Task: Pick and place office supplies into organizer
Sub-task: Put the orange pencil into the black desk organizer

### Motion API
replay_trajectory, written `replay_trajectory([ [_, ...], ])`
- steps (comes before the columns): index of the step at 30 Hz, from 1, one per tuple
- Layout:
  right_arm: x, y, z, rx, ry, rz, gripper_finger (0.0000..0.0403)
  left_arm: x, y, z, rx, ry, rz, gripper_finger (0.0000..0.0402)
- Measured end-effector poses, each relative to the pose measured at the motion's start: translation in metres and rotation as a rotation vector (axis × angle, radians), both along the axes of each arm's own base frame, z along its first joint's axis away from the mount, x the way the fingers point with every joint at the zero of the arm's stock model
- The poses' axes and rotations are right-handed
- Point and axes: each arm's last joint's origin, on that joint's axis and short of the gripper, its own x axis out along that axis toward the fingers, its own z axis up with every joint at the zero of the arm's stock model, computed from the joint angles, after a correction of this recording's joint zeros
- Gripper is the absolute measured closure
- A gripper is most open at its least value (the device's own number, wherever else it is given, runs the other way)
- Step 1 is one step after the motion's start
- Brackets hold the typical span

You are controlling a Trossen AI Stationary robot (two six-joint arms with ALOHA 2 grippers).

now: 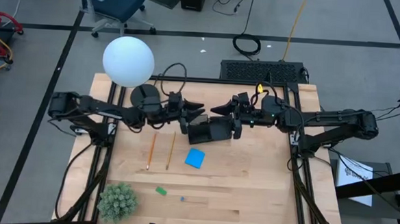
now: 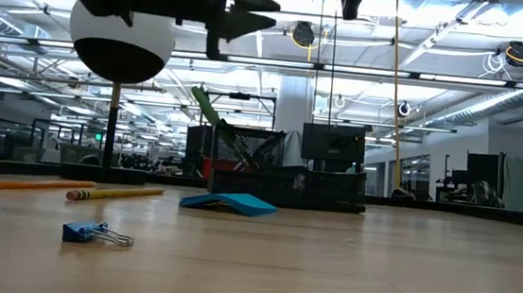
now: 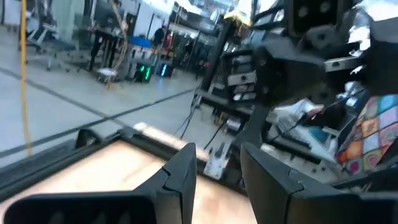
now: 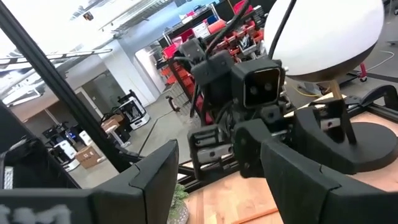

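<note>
Both tools hover above the organizer [image 1: 210,131], fingers apart and empty: left tool [image 1: 194,110] at its left end, right tool [image 1: 219,109] over its back wall. The two pencils [image 1: 160,151] lie just left of the organizer, long axes front-to-back, nearer the left tool.

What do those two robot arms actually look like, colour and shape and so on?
Both arms are matte black, built of slim tube-like segments joined by chunky rounded joints, with black cables looping beside them. The left gripper and right gripper each end in two flat, tapering black fingers. A boxy camera block shows on the left wrist. No markings are readable.
</note>
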Motion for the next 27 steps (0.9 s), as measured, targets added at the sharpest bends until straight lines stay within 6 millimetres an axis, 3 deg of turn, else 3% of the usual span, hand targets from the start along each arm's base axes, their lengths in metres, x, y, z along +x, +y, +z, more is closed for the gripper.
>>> replay_trajectory([
  [13, 0.000, 0.005, 0.000, -0.039, -0.002, 0.013, 0.0186, -0.044, -0.016, 0.040, 0.043, 0.056, 0.057, 0.0284],
  [27, 0.000, 0.005, 0.001, -0.068, -0.008, 0.012, 0.0186, -0.084, -0.046, 0.059, 0.025, 0.168, 0.105, 0.0284],
])
